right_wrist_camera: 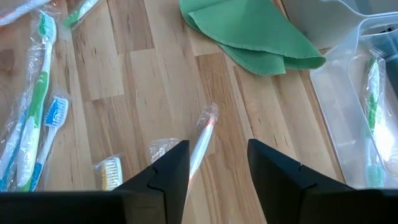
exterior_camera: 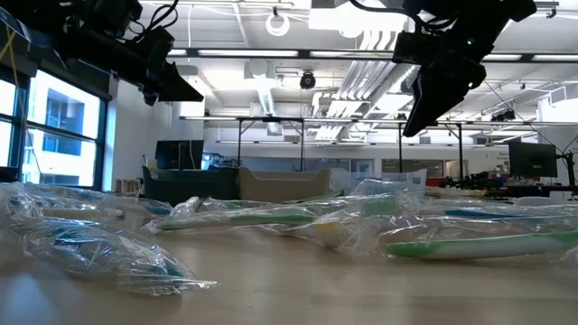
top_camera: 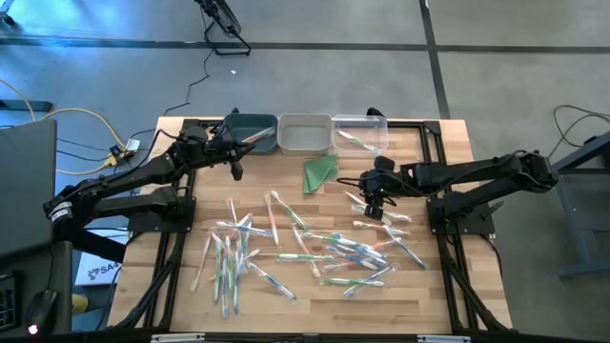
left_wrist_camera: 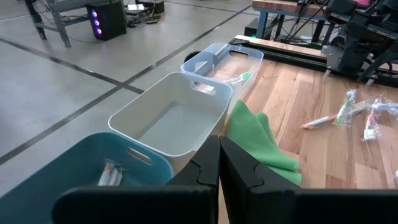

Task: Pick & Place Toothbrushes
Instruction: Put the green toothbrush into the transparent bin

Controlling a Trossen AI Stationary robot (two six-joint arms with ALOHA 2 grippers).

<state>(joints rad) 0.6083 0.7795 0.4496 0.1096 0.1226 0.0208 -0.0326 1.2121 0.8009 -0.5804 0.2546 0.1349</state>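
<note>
High view: the wooden surface has a black frame along its edges, and grey floor lies open beyond the far edge. Three bins line the far edge: a teal bin, a white bin and a clear bin. A green cloth lies just in front of the white bin. The strip of surface between the bins and the pile is mostly bare, and so is the near edge.

The toothbrushes lie scattered in clear wrappers across the middle and near part of the surface. A few more sit in the teal bin, and one with a green handle in the clear bin.

The left jaws are shut and empty, raised beside the teal bin, with the white bin and the cloth just ahead of them. The right jaws stand part open over the surface, holding nothing. A pink toothbrush lies directly between and below the right fingers, not touched. The cloth is ahead of them, and green and blue brushes lie off to one side.

Low view: both arms hang above the wrapped pile, with an open hall, ceiling lights and desks behind.
</note>
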